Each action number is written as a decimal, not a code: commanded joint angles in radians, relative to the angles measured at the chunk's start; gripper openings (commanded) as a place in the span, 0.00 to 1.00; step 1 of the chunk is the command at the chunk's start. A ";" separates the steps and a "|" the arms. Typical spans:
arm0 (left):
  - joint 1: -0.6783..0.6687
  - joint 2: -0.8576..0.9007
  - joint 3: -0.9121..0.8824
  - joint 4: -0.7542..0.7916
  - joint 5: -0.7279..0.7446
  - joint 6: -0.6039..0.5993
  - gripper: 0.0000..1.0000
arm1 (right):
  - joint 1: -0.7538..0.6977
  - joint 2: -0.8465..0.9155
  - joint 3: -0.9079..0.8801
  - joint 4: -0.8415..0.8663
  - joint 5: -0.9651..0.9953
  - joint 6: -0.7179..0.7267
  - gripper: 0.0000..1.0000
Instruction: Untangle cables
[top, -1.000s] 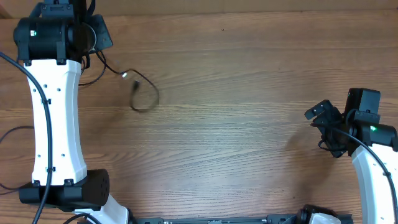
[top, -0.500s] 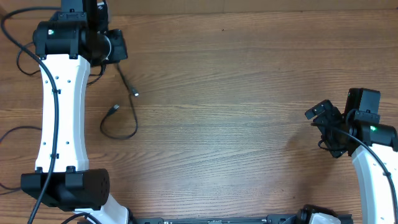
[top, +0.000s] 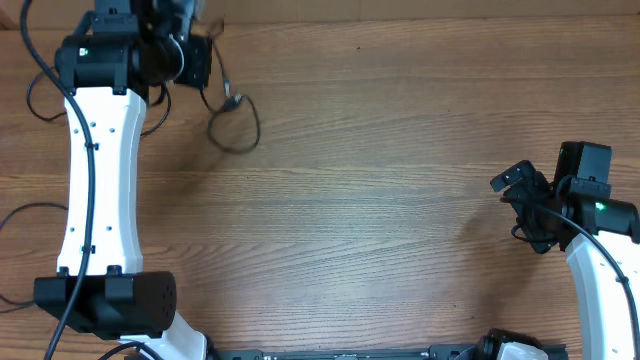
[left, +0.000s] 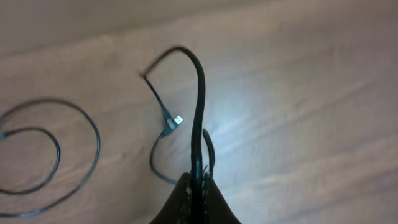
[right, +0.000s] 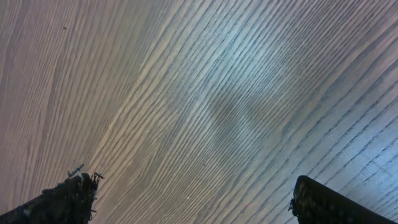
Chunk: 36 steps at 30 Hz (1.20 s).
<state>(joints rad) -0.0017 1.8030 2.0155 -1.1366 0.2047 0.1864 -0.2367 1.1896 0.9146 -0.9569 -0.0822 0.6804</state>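
Wooden table (top: 400, 150): left claw (left: 199, 178) pinches a looped cable (left: 200, 81), right claw (right: 193, 194) gaping.

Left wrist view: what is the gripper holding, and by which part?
The left gripper pinches a black cable along its cord, not at the plug.

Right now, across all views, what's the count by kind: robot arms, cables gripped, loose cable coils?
White-and-black robot arms: 2
Thin black flexible cable pinched in the left end effector: 1
Loose thin black cable coil on the wooden table: 1, strand count unclear
Total: 4
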 joint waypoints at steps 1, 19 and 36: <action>0.004 0.009 -0.101 -0.018 -0.049 0.106 0.04 | -0.006 0.002 0.001 0.009 -0.002 0.003 1.00; 0.003 0.009 -0.721 0.223 -0.056 -0.136 0.24 | -0.006 0.002 0.001 0.010 -0.002 0.003 1.00; 0.003 0.007 -0.306 -0.163 -0.471 -0.414 1.00 | -0.006 0.002 0.001 0.018 -0.002 0.003 1.00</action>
<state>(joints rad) -0.0017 1.8179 1.5276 -1.2320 -0.0830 -0.1135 -0.2367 1.1904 0.9142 -0.9478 -0.0818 0.6807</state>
